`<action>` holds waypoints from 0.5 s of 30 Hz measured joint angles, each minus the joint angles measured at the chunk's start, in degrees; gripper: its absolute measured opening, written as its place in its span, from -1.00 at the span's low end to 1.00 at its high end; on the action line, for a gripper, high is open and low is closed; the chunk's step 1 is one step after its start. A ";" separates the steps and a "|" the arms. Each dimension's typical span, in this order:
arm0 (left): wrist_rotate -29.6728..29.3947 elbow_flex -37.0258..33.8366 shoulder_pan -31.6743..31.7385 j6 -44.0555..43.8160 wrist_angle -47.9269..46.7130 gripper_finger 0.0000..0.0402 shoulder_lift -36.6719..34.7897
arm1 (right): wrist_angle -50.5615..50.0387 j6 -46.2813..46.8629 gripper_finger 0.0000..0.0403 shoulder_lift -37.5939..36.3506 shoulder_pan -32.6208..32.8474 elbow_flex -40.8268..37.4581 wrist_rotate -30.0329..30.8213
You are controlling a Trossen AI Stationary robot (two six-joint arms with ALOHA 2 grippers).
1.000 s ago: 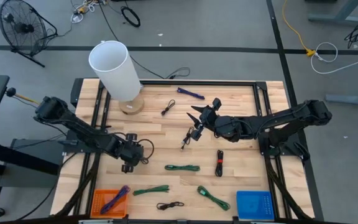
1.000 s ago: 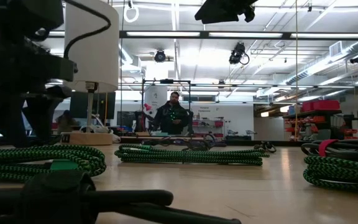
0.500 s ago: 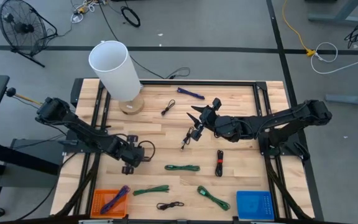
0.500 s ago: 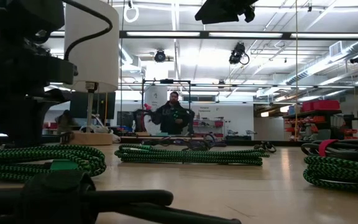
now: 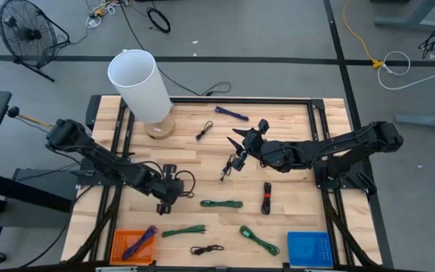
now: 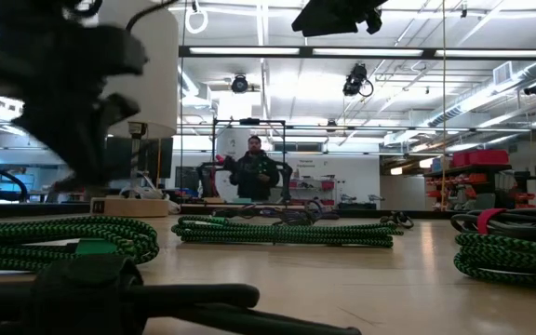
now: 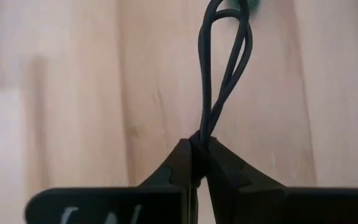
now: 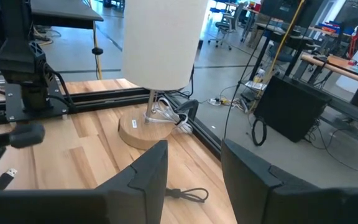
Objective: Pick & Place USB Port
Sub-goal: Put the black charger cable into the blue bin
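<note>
A wide workshop floor with a fan and loose cords surrounds the wooden worktop (image 5: 278,121), which carries a tall white lamp (image 5: 138,83) at its far left, an orange bin (image 5: 119,243) and a blue bin (image 5: 309,248) at the near corners, and several bundled cables scattered between. The right arm hangs over the middle with its right claw (image 8: 191,163) spread apart and holding nothing, a small black cable lying just beneath it. The left claw (image 5: 169,190) sits low near the left-centre of the worktop, clenched on the black USB cable (image 7: 221,68), whose loop shows in the left wrist view pinched right at the fingertips. I judge the step in hand to be the lift: the grip catches only the neck of the loop, so a slow, straight rise would suit, keeping the pinch firm so the thin strands do not slide out, and clearing the green cable (image 5: 221,203) close by. The loop's long axis runs straight out from the claw, its rounded end pointing away from the fingers, toward the worktop's middle.
</note>
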 joint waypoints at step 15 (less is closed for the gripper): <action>-15.14 18.81 2.28 14.60 -5.14 -0.87 -7.31 | -0.20 -0.02 -0.25 -0.01 0.00 0.00 -2.52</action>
